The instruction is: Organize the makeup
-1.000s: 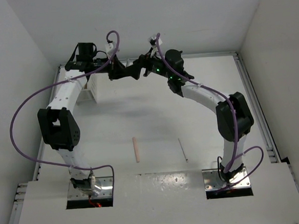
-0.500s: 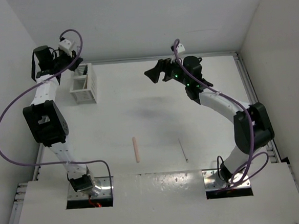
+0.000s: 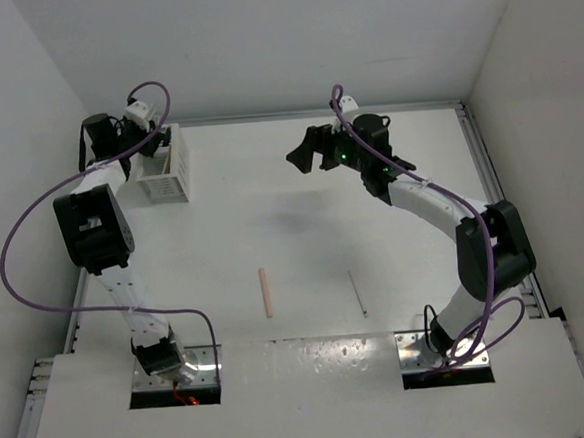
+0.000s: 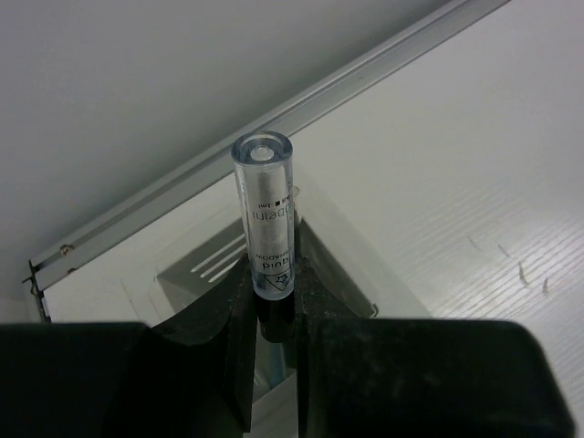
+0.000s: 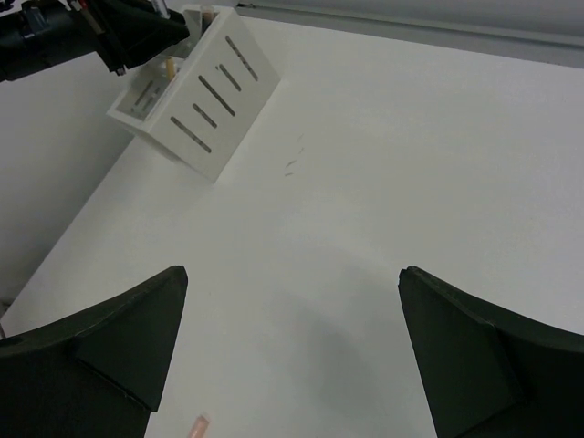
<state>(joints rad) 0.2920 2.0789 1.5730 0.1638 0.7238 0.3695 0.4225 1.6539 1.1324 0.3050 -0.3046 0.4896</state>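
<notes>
One tan stick (image 3: 265, 292) mid-table, box (image 3: 161, 186) at far-left corner

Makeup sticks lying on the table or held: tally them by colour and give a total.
pink stick: 1
thin white stick: 1
pale blue stick, gripped in the left end effector: 1
Total: 3

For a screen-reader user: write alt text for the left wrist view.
The left gripper is shut on a pale blue, translucent makeup stick with printed lettering, its round end pointing up toward the camera, over the white slatted box. Beyond them lie the white table and a metal rail along its edge.
</notes>
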